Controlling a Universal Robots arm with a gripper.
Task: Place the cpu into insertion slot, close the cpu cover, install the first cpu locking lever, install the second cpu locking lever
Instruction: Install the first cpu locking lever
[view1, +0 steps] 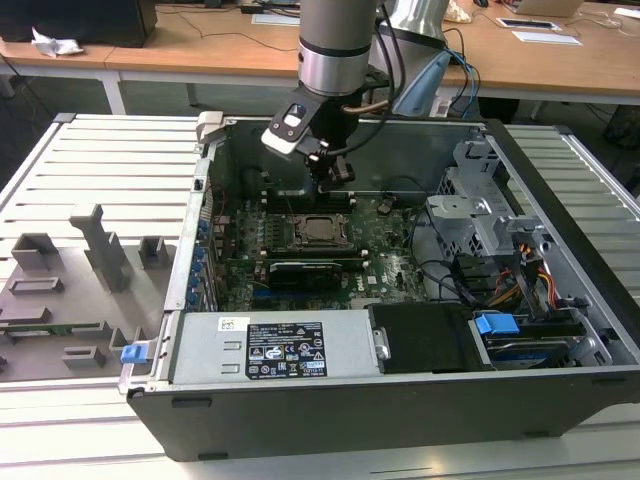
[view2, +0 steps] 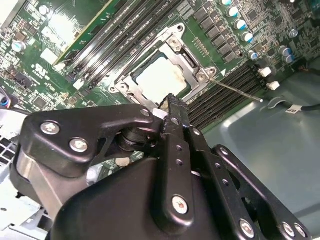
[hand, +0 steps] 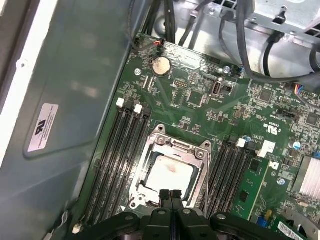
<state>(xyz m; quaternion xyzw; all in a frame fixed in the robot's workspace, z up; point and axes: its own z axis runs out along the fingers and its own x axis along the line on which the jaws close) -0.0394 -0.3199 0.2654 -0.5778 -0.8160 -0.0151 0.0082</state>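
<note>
the fingers (hand: 163, 196) are clenched tip to tip, with nothing visible between them. the gripper (hand: 169, 193) hangs low over the motherboard (hand: 200, 110) inside the open computer case (view1: 560, 200), its tips just above the insertion slot (hand: 206, 150).

the cpu (hand: 170, 172) lies flat in that slot, and its pale metal top shows through the square window of the cpu cover (hand: 172, 149), which lies down over it. in the second wrist view the gripper (view2: 172, 102) overlaps one edge of the cpu (view2: 159, 77), and a thin metal lever (view2: 240, 91) reaches out from a corner of the socket across the black memory slots (view2: 227, 92) beside it.

more memory slots (hand: 117, 160) flank the slot on both sides in the first wrist view, with a coin cell battery (hand: 161, 65) farther off on the board.

in the exterior view the gripper (view1: 335, 180) stands above the cpu (view1: 320, 228). the case rests on a white slatted counter (view1: 100, 150), and a grey fixture (view1: 95, 255) lies on the exterior view's left.
</note>
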